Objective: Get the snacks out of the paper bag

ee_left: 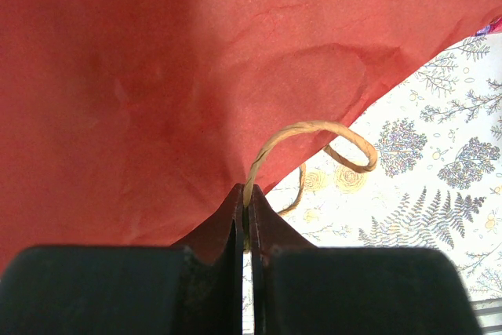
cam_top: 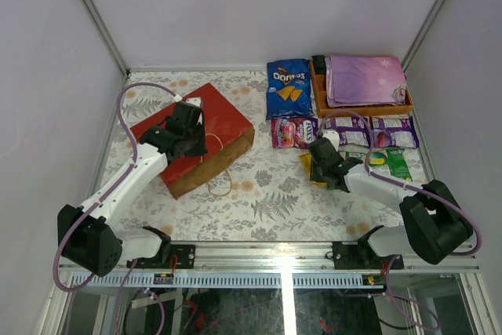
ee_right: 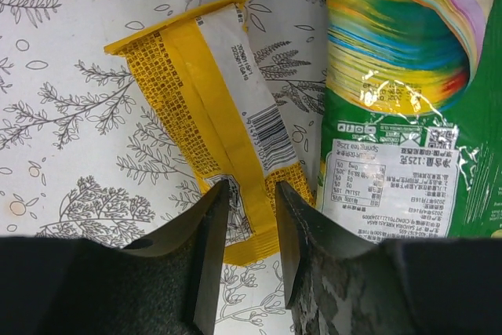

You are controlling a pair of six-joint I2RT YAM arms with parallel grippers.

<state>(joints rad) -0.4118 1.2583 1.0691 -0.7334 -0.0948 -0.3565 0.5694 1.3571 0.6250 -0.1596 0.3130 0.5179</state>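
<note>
So, the yellow packet (ee_right: 208, 107) lies flat on the table (ee_right: 78, 115) beside the green packet (ee_right: 400, 100). The right gripper (ee_right: 251, 225) sits half open over its near end, not clearly pinching. Looks like light, slippery foil, so I'd grab the crimped end. The left gripper (ee_left: 245, 233) is clamped on the paper bag (ee_left: 157, 76) handle (ee_left: 314, 127).

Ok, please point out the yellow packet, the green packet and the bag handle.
yellow packet (ee_right: 188, 115): right wrist view, middle of its back.
green packet (ee_right: 408, 100): right wrist view, its glossy middle.
bag handle (ee_left: 314, 125): left wrist view, top of the loop.
</note>
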